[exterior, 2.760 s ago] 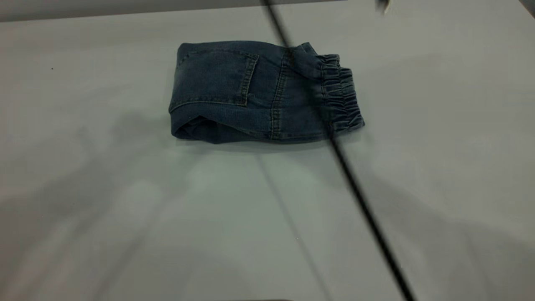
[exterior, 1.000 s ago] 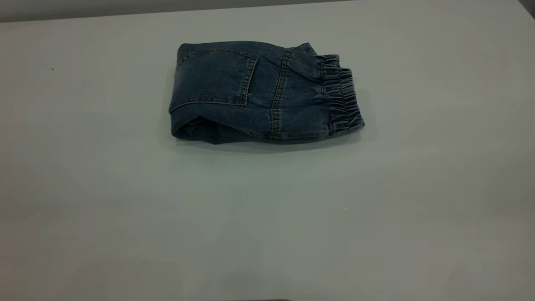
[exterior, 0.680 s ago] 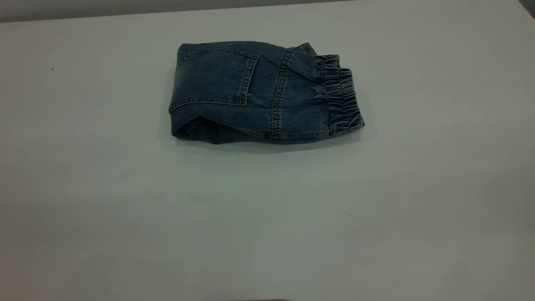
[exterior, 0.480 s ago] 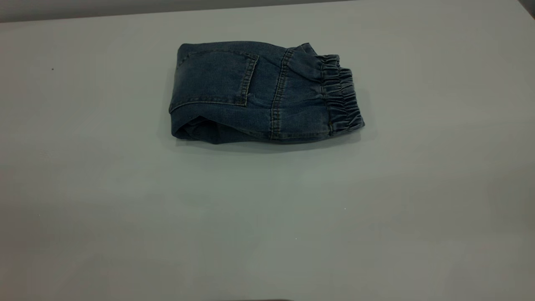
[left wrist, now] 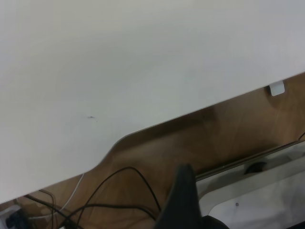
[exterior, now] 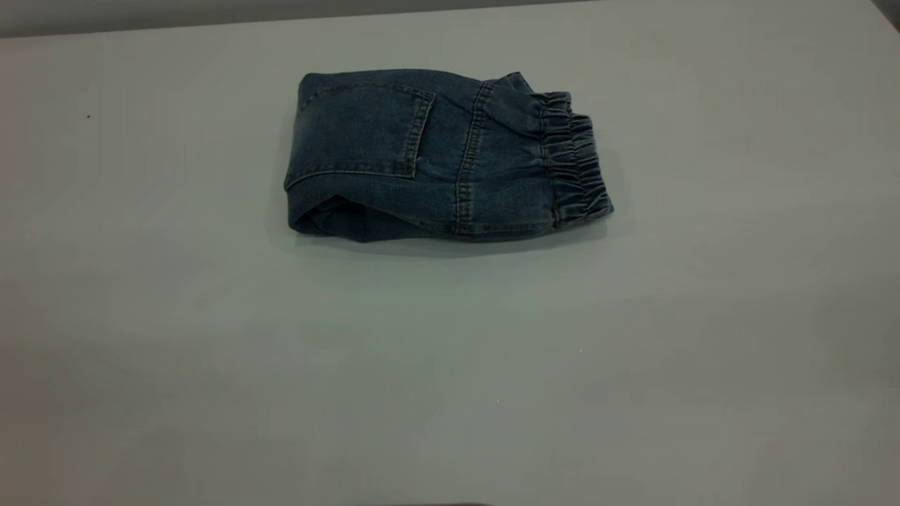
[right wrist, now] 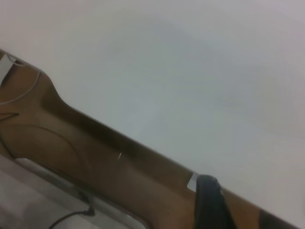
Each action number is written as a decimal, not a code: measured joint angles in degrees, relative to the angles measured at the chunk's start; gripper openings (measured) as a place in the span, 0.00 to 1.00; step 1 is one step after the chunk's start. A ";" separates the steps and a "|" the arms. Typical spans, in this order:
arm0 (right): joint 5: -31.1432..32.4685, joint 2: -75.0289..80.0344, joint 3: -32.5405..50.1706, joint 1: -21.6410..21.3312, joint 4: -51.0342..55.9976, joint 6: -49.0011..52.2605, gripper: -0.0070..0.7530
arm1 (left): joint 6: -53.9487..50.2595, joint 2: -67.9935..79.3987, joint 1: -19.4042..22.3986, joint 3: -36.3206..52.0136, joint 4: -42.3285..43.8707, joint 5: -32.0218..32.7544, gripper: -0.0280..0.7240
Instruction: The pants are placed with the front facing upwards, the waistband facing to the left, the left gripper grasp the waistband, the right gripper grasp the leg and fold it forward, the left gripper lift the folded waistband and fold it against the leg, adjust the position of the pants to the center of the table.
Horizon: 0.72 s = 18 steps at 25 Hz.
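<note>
The pants point(exterior: 436, 154) lie folded into a compact blue denim bundle on the table point(exterior: 450, 365), a little back of its middle. Their back pocket point(exterior: 362, 130) faces up. The gathered waistband point(exterior: 573, 158) is at the bundle's right end and the fold at its left. Neither arm appears in the exterior view. In the left wrist view a black part of my left gripper point(left wrist: 183, 200) hangs past the table's edge, over the floor. My right gripper point(right wrist: 209, 202) shows as a black part by the table edge in the right wrist view. Nothing is held by either.
The wrist views show the table's edge point(left wrist: 143, 130), brown floor below it, black cables point(left wrist: 109, 191) and a white base point(left wrist: 257, 200). A small white tab point(left wrist: 277, 88) sits on the table's edge.
A black cable and arm shadows crossed the exterior view 2.8 s ago and are gone now. The pants have not moved.
</note>
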 joint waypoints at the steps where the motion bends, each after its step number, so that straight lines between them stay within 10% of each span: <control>1: -0.01 -0.46 0.00 -0.09 0.06 0.00 0.47 | 0.00 0.00 0.00 0.00 0.00 0.00 0.79; 13: 0.10 -11.89 0.00 -25.94 0.72 -0.44 0.47 | 0.00 -11.94 8.31 0.00 0.00 0.05 0.79; 18: 0.36 -19.91 0.00 -29.31 0.79 -0.44 0.47 | 0.00 -18.91 8.63 0.00 0.00 0.50 0.79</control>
